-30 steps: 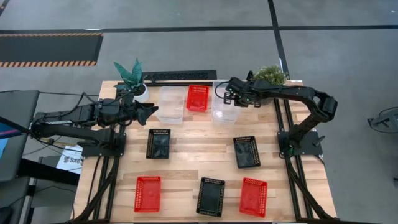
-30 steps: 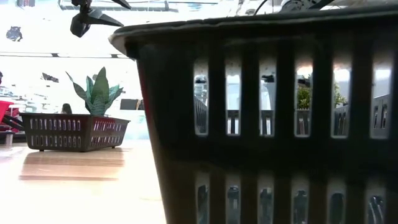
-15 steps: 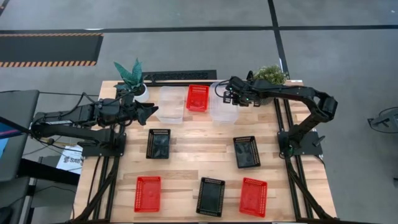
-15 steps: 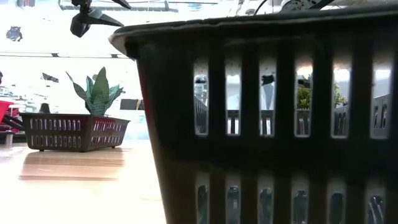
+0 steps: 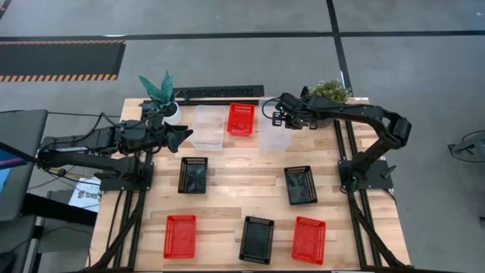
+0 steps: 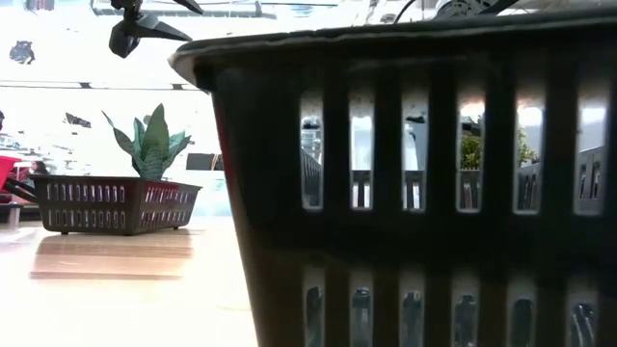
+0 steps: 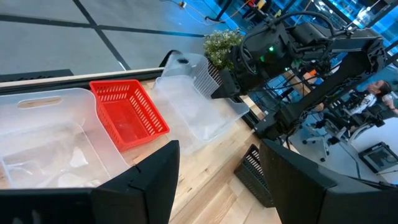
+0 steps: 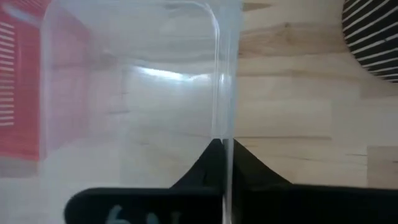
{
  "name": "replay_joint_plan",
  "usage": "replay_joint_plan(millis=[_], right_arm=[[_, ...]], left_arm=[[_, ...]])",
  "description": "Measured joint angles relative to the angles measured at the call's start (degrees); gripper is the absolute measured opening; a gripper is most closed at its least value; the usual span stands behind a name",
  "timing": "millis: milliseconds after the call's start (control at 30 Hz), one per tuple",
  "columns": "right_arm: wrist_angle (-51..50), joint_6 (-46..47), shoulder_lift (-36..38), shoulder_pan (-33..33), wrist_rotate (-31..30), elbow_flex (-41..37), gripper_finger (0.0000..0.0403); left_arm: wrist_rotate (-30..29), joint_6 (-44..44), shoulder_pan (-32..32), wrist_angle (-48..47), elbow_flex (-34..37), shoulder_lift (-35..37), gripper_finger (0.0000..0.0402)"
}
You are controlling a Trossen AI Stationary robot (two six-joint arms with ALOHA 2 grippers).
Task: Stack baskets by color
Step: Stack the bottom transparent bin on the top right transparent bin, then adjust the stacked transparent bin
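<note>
Two clear baskets stand at the table's far side, one (image 5: 208, 126) to the left and one (image 5: 273, 133) to the right of a red basket (image 5: 242, 119). My right gripper (image 5: 276, 119) reaches steeply down from the right and is shut on the right clear basket (image 8: 130, 93). My left gripper (image 5: 186, 137) hovers open at the left, beside the left clear basket and touching nothing. Three black baskets (image 5: 193, 174), (image 5: 300, 184), (image 5: 257, 239) and two more red ones (image 5: 179, 235), (image 5: 308, 239) lie singly on the table's middle and near part. My right gripper pinches the clear basket's thin wall at its rim (image 8: 225, 134), one finger inside the basket and one outside. The fingers come slanting down from above and from the table's right. In the left wrist view the held wall (image 7: 208, 78) looks tipped up; whether the basket is clear of the table I cannot tell.
Two potted plants stand at the far edge, a spiky one (image 5: 158, 91) at the left and a bushy one (image 5: 329, 91) at the right, close behind my right arm. A black basket (image 6: 415, 193) fills most of the low view. Bare wood lies between the single baskets.
</note>
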State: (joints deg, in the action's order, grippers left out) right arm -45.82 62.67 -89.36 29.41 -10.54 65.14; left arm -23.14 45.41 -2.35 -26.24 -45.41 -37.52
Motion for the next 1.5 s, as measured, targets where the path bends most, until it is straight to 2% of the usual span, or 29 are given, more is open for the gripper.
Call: replay_joint_plan(millis=[533,667,1100,1267,1500], right_arm=[[0.17,-1.61,0.0,0.37,1.04,-0.02,0.0004],[0.04,-1.65,-0.12,0.37,1.48,-0.02,0.0014],[4.75,-3.2,-6.69,0.55,3.38,-0.02,0.0023],[4.75,-3.23,-6.58,0.75,3.29,0.0,0.0056],[4.74,-4.62,-6.42,1.82,3.16,0.02,0.0143]], left_arm=[[0.01,-0.14,0.02,0.0,0.0,0.01,0.0209],[0.0,-0.24,0.0,0.0,0.0,0.0,0.0209],[0.03,-0.09,0.02,0.09,0.0,0.02,0.0209],[0.13,0.07,0.0,0.05,0.0,0.02,0.0209],[0.09,-0.33,0.02,0.04,0.0,0.02,0.0209]])
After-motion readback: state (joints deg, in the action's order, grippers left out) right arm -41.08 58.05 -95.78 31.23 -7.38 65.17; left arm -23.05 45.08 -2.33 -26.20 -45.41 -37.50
